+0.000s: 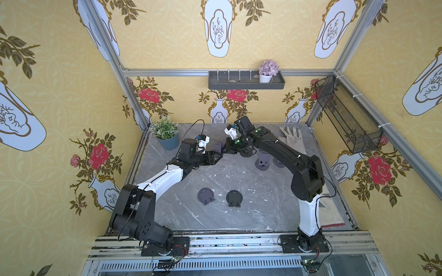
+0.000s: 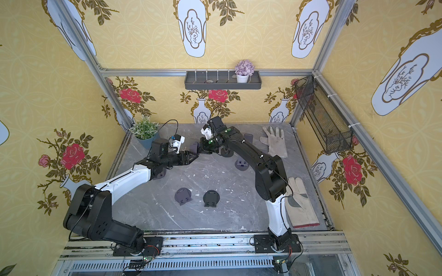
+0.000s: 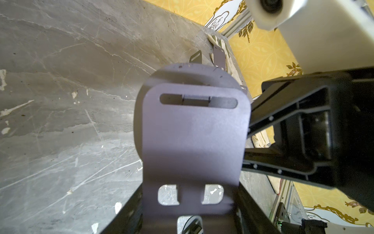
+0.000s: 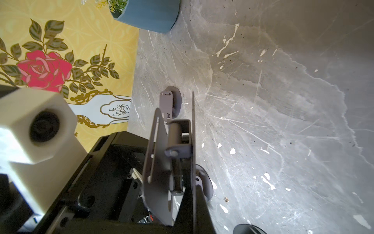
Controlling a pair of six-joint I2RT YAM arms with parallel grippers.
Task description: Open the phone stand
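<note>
Table (image 1: pixel 239 222): grey marbled slab, scuffed white in places, carrying everything below.
Glove (image 1: pixel 293 138): flat at the back right, well apart from the work.
Potted plant (image 1: pixel 167 136): back left corner, out of both arms' reach paths.
Spare stands (image 1: pixel 205 196): two lying near the front edge, more beside the right arm (some look opened already).
Phone stand (image 1: pixel 217 146): lifted off the table toward the back middle and bridged between the two grippers. Probably held in the air so its parts can swing without scraping the slab.
Left gripper (image 1: pixel 218 154): jaws roughly half apart, clamped across the width of the stand's plate near its hooked end. Seems to serve as the anchor.
Right gripper (image 1: pixel 224 151): closed down tight from the opposite side, apparently pinching the thin rim of the disc. Placed, by the look of it, to pull the disc away.
Support plate (image 3: pixel 194 137): fills the left wrist view, slot uppermost, hooks toward the fingers.
Base disc (image 3: pixel 192 73): just behind the plate, seen edge-on from the right wrist.
Hinge (image 4: pixel 178 137): between plate and disc, with only a narrow gap there, so the opening looks barely begun.
</note>
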